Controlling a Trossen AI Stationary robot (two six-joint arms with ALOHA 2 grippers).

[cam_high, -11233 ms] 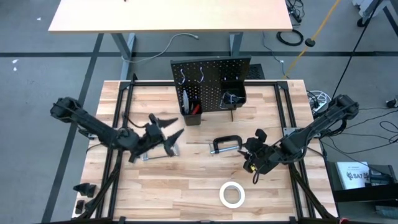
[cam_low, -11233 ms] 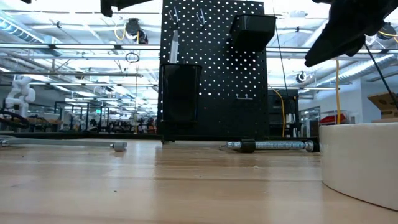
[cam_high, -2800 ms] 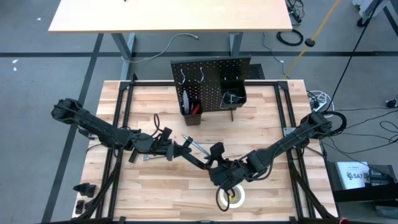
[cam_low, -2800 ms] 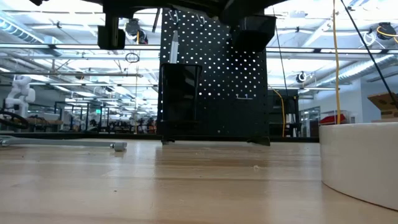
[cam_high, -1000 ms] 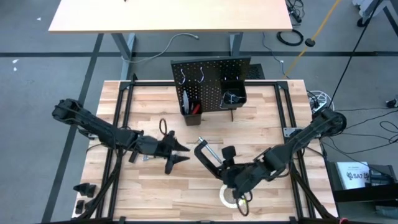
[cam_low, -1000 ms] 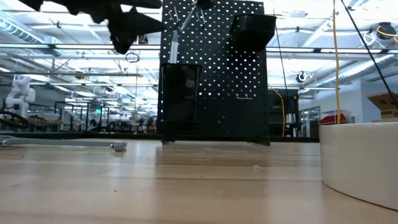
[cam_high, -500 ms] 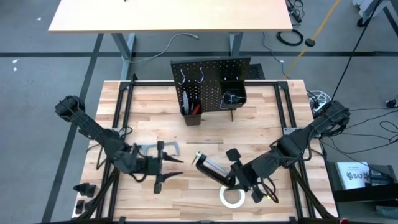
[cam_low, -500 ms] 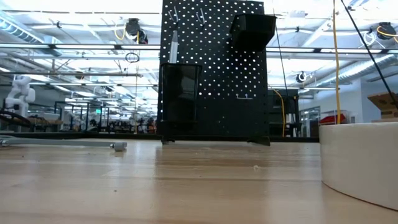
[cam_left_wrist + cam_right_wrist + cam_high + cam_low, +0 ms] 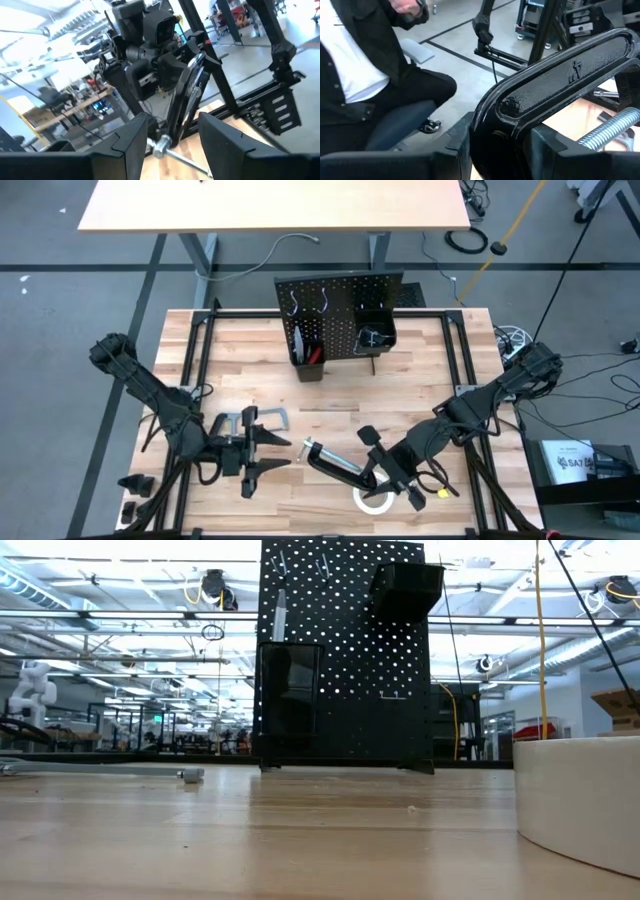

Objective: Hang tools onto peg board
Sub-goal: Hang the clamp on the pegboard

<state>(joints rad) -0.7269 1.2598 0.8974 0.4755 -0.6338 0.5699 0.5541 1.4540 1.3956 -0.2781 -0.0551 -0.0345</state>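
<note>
Tan wooden table (image 9: 420, 370), holding the following. Peg board (image 9: 340, 300): black, upright, at the middle of the far edge; silver hooks on its upper part, two black bins attached, the left bin (image 9: 306, 362) with a red-handled tool showing in it. Black C-clamp (image 9: 335, 464): held off the tabletop near the middle of the near edge, its silver screw pointing toward the left side. Right gripper (image 9: 388, 468): fingers closed on the clamp's black frame, as the right wrist view confirms. White tape roll (image 9: 375, 498): flat on the table at the near edge, just below the right gripper. Left gripper (image 9: 262, 457): toward the near-left part of the table, fingers part open, holding nothing, pointed at the clamp. Grey metal tool (image 9: 250, 420): lying beside the left gripper; kind not determinable. Person seated beyond the table, seen in the right wrist view.
</note>
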